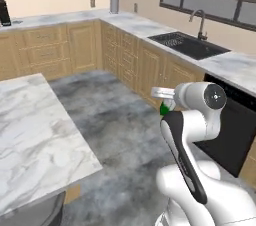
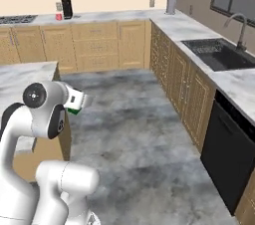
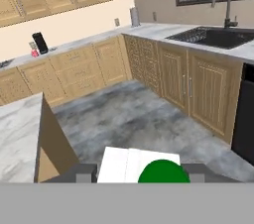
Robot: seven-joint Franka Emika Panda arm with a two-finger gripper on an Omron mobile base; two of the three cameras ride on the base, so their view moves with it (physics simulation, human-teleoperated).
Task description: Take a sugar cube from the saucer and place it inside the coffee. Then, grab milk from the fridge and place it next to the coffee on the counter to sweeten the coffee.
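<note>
Counter (image 2: 164,22) of veined marble is carrying the red coffee mug (image 2: 59,17) beside the black coffee machine (image 2: 66,6), while the gripper (image 3: 139,172), well short of it over open floor, is clamping the white-and-green milk carton (image 3: 141,165).

No readable text or labels
</note>
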